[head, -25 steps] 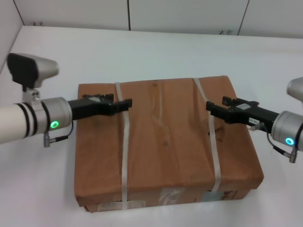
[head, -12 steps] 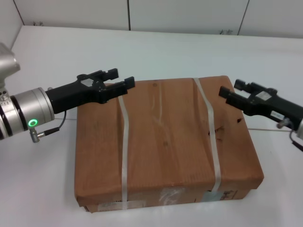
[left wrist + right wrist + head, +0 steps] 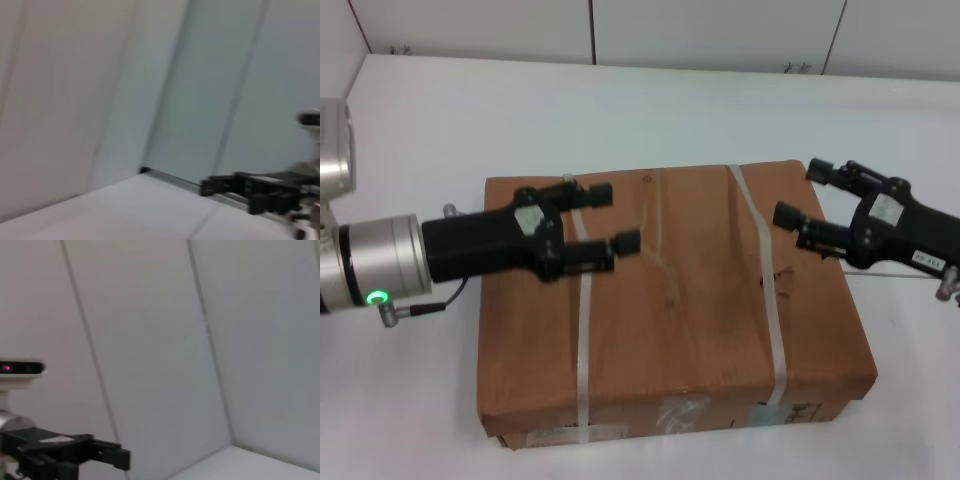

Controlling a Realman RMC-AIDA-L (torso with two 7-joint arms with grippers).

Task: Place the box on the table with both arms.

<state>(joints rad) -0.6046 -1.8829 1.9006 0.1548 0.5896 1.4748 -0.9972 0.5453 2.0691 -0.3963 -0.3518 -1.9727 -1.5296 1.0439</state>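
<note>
The brown cardboard box lies flat on the white table, with two whitish straps across it and white labels on its near side. My left gripper is open and empty, over the box's left part near the left strap. My right gripper is open and empty, over the box's far right corner. Neither holds the box. The left wrist view shows the right gripper far off. The right wrist view shows the left gripper far off.
The table runs wide on all sides of the box, up to a pale panelled wall at the back. Both wrist views face the wall panels. A white camera head shows in the right wrist view.
Both grippers have turned at the wrist, so their fingers now show spread apart. The left gripper has moved right, further over the box. The box has not moved.
</note>
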